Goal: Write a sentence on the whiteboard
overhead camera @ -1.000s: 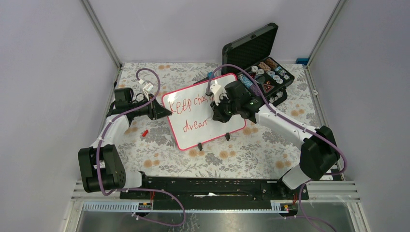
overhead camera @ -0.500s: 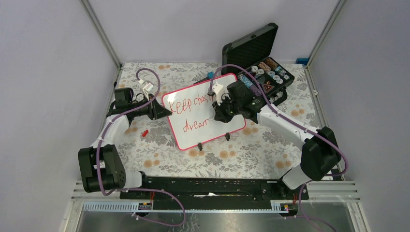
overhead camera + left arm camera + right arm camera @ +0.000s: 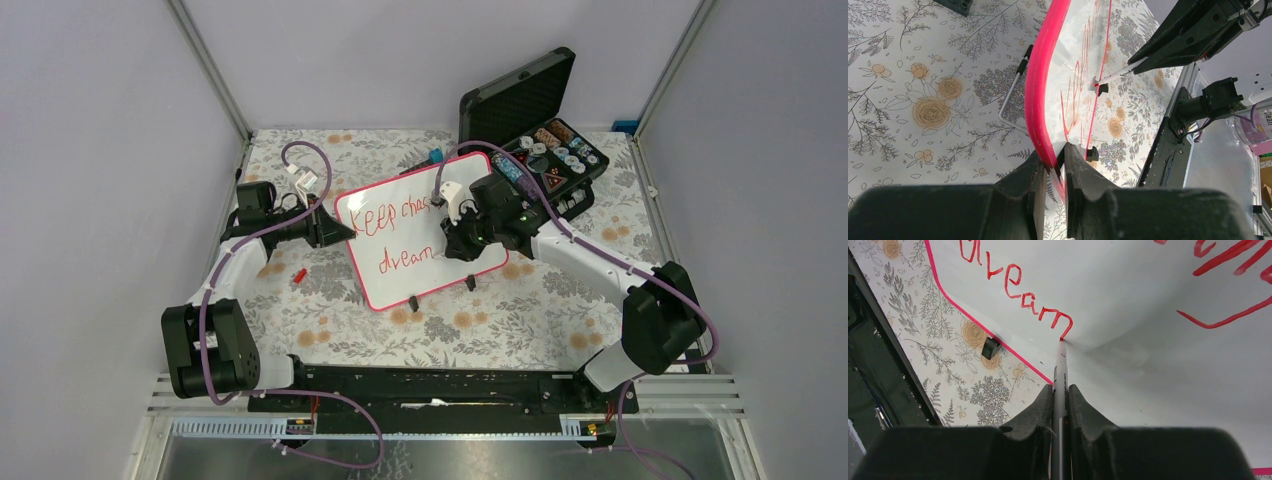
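Top external: case (image 3: 515, 100) beside whiteboard (image 3: 402, 280) holds discs (image 3: 560, 150).

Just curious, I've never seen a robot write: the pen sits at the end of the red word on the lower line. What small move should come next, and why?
Probably slide the marker tip slightly rightward for the next stroke. It touches the whiteboard at the last leg of "dream", bare white lies beyond, and the left arm's jaws pinch the pink frame.

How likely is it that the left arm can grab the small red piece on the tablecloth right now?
Probably not yet. The small red piece lies near the left gripper with nothing between, but that gripper is clamped on the whiteboard frame.
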{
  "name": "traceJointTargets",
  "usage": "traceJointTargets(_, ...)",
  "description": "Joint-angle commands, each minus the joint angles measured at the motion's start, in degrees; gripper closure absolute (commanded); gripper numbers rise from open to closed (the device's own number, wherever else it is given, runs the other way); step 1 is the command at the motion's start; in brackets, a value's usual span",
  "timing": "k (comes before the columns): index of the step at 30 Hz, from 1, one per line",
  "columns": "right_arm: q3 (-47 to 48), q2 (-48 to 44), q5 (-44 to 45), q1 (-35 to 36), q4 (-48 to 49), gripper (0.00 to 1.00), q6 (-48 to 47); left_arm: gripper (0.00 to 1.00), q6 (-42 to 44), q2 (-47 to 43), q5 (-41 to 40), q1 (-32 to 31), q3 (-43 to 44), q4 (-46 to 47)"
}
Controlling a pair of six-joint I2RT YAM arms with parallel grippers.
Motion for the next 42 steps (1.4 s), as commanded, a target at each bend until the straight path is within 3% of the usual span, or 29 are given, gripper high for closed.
traceJointTargets(1, -0.4, -0.8, 0.2, 0.0, 1.8, 1.00, -0.2, 1.00, 3.6, -0.7, -1.1, -1.2, 1.1, 1.6)
traceJointTargets(17, 2.6, -4.6, -2.5, -0.7, -0.7, 1.00, 1.5, 1.00, 3.6, -0.8, -1.1, -1.2, 1.1, 1.6)
traceJointTargets(42, 4.1, -1.6, 4.9, -2.0, 0.5, 1.00, 0.6, 1.00, 3.7, -1.4, -1.3, -1.2, 0.9, 1.6)
